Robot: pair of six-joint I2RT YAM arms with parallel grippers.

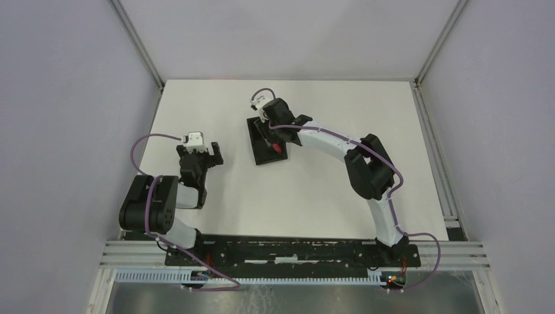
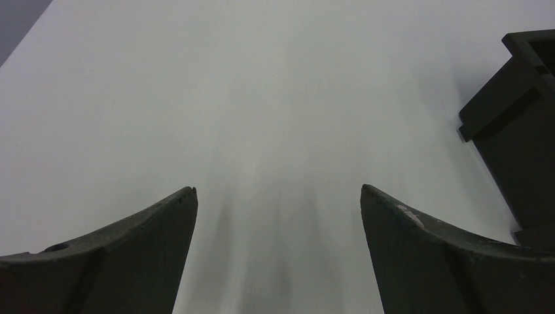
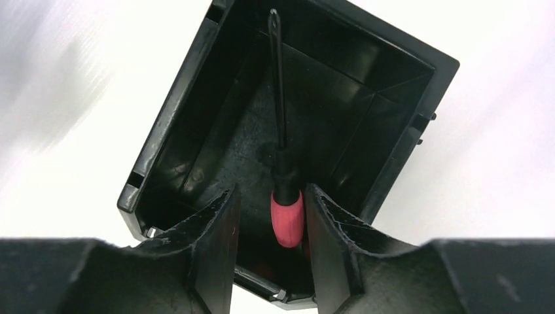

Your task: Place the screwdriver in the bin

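Right wrist view: the screwdriver point(image 3: 286, 209) is inside the bin point(image 3: 177, 118). Its red handle is at the near end and its thin black shaft points toward the far wall. The right gripper point(image 3: 269, 188) hangs directly over the handle with its jaws partly apart. There is a clear gap on the left of the handle, while the right finger is just beside it, perhaps touching. Nothing looks clamped, so the tool appears to be loose in the bin. Whether it lies flat on the bin floor or leans on a wall cannot be told. The gripper sits low over the bin, probably so the screwdriver lands inside rather than bouncing out.

Top external view: the bin point(image 1: 256, 140) stands at an angle near the middle of the white bench point(image 1: 314, 190). The red handle point(image 1: 277, 148) shows at its near end, under the right gripper point(image 1: 271, 124). The right arm reaches in from the right in a long curve.

The left gripper point(image 1: 199, 157) rests well apart from the bin, to its left and low over the bench, apparently parked out of the way. In the left wrist view its jaws are wide apart, with only bare bench between them.

Judging by this, the task looks all but done, and the right arm only needs to lift clear without catching the handle.
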